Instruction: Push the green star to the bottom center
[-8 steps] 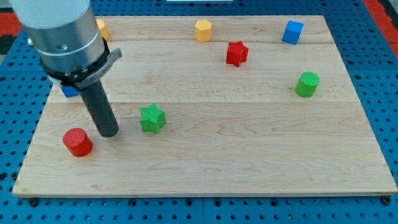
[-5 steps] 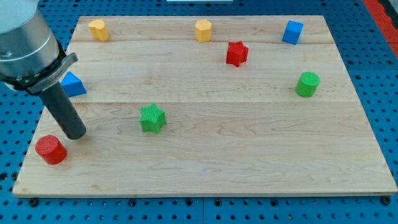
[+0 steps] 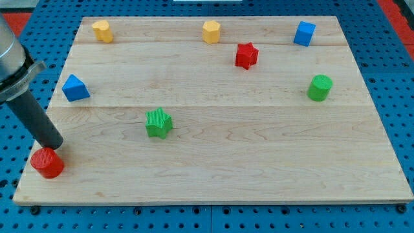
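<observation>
The green star (image 3: pixel 158 123) lies on the wooden board (image 3: pixel 259 155), left of centre and a little below the middle. My tip (image 3: pixel 53 145) is at the board's left edge, far to the left of the green star. It touches the top of the red cylinder (image 3: pixel 47 162), which sits at the bottom left corner.
A blue triangular block (image 3: pixel 75 88) is at the left. A yellow block (image 3: pixel 101 30) and a yellow hexagonal block (image 3: pixel 211 31) sit along the top. A red star (image 3: pixel 246 55), a blue cube (image 3: pixel 304 33) and a green cylinder (image 3: pixel 319 87) are at the right.
My tip has swept left across the board, away from the green star, pushing the red cylinder left and down toward the corner. The green star has not moved.
</observation>
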Controlling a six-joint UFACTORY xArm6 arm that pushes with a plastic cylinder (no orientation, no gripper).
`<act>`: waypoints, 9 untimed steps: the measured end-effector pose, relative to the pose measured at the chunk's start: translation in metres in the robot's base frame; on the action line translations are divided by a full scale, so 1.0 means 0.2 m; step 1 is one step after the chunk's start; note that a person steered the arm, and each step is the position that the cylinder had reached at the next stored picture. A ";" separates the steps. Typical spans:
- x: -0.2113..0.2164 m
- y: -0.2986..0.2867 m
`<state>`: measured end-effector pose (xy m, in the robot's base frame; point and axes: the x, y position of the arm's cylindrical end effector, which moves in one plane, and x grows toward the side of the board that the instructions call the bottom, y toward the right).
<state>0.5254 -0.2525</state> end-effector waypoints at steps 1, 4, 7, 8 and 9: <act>-0.05 0.06; -0.13 0.24; -0.24 0.61; -0.22 0.97; -0.27 1.00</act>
<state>0.4705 -0.0522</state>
